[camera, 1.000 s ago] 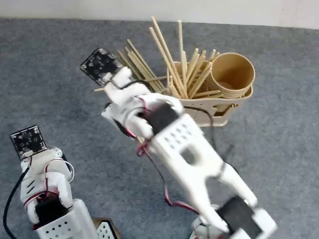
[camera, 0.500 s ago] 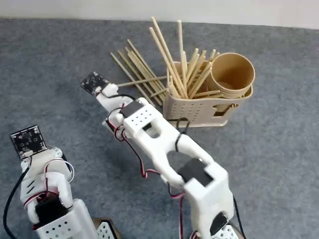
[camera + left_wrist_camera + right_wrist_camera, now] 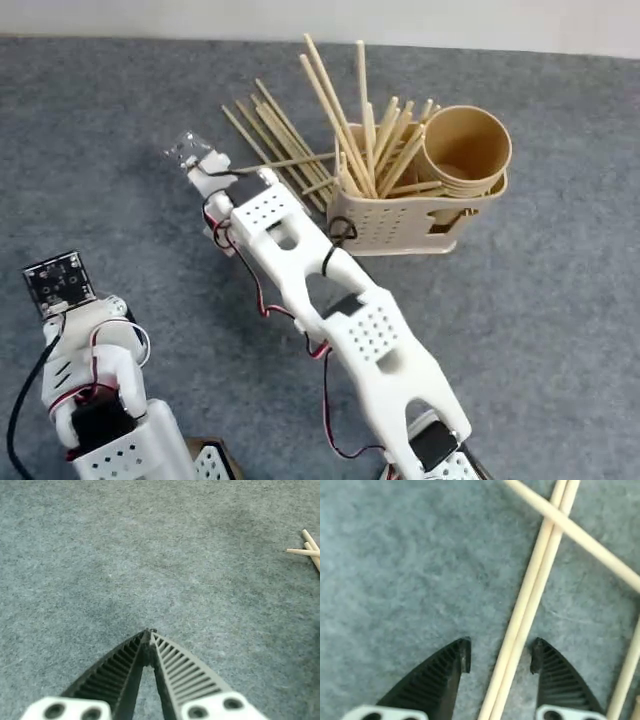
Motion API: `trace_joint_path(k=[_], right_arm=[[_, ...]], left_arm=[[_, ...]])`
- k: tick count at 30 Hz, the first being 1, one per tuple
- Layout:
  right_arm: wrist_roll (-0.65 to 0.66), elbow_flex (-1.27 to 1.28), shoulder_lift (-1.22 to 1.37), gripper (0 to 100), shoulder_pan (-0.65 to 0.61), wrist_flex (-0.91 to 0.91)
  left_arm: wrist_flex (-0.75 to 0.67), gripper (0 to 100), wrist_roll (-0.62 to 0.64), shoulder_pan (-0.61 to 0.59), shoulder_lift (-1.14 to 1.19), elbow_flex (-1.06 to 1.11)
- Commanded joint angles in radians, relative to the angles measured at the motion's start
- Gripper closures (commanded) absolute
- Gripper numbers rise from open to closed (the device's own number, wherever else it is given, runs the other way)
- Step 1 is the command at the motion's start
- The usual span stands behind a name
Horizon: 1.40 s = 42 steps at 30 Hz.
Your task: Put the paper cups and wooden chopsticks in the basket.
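Note:
A beige basket (image 3: 400,222) at the back of the table holds stacked paper cups (image 3: 466,148) and several upright wooden chopsticks (image 3: 352,110). More chopsticks (image 3: 270,140) lie on the carpet to its left, leaning toward it. My right gripper (image 3: 500,655) is open low over the carpet, with a pair of chopsticks (image 3: 535,590) running between its fingers and another chopstick (image 3: 580,537) crossing them. That arm (image 3: 290,250) stretches to the loose chopsticks. My left gripper (image 3: 149,632) is shut and empty over bare carpet, at the front left (image 3: 75,320). Chopstick tips (image 3: 306,550) show far off.
Grey carpet (image 3: 550,330) covers the table, with open room right of and in front of the basket. A pale wall edge (image 3: 320,20) runs along the back. The left arm's base (image 3: 130,450) stands at the front left corner.
The right arm has stretched out and dropped toward the loose chopsticks left of the basket. The left arm has stayed still.

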Motion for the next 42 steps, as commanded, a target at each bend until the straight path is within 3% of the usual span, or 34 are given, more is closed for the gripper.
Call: trace_joint_path(k=[1, 5, 12, 19, 26, 35, 42], right_arm=[[0.014, -0.234, 0.104, 85.2, 0.016, 0.137], [0.015, -0.417, 0.228, 99.8, -0.002, 0.263], [0.044, -0.736, 0.341, 99.3, -0.016, 0.567], [0.032, -0.832, 0.315, 99.3, -0.002, 0.570], [0.032, -0.667, 0.137, 99.3, -0.028, 0.572], [0.029, -0.197, -0.275, 99.3, -0.094, 0.568], [0.029, 0.051, -0.536, 99.3, -0.105, 0.564]], left_arm=[[-0.018, 100, 0.006, 0.022, -0.008, -0.021], [-0.018, 100, 0.006, 0.022, -0.008, -0.021], [-0.018, 100, 0.006, 0.022, -0.008, -0.021], [-0.018, 100, 0.009, 0.024, -0.008, -0.019], [-0.028, 100, 0.011, 0.031, -0.008, -0.004], [-0.278, 100, 0.005, 0.183, -0.008, 0.156], [-0.207, 100, 0.005, 0.323, -0.008, 0.157]])
